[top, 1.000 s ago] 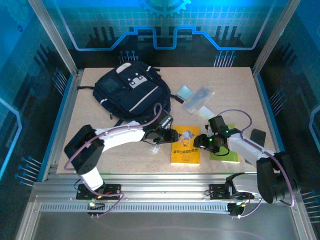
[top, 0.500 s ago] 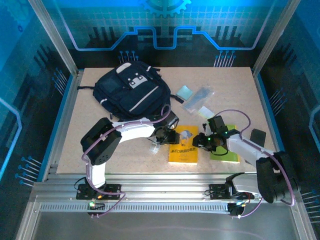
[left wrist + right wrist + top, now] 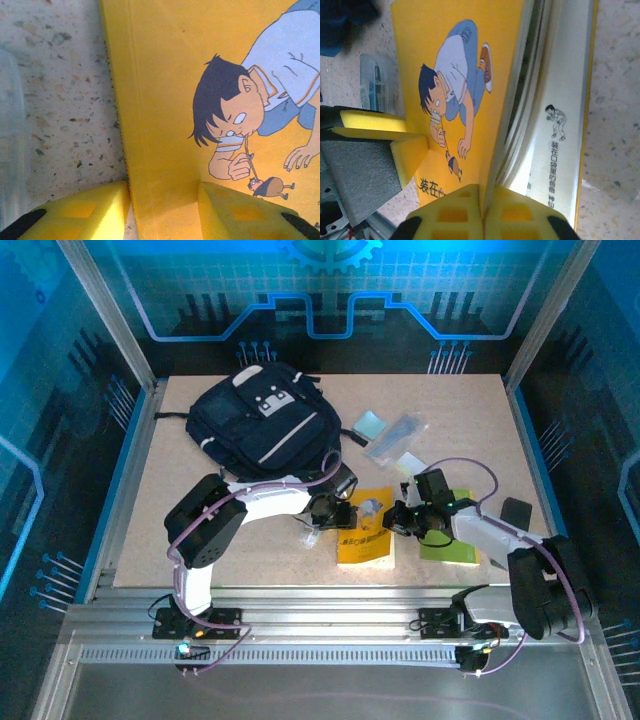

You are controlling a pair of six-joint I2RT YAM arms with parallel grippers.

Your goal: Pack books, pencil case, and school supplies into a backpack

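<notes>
Both on yellow book (image 3: 165, 100): R gripper (image 3: 482, 200) clamped tight on its cover, L gripper (image 3: 162, 206) spread astride its edge.

Yellow book (image 3: 455, 60) cover was smooth paper with a slight sheen; its inner pages (image 3: 560, 100) were matt white paper. Table (image 3: 60, 100) was speckled, rough-looking matt board. Right gripper (image 3: 482, 210) fingers (image 3: 452, 215) were matt yellow ribbed plastic. Backpack (image 3: 260, 425) was dark woven cloth. Frame rails (image 3: 320, 625), bottom of frame, were brushed metal.
</notes>
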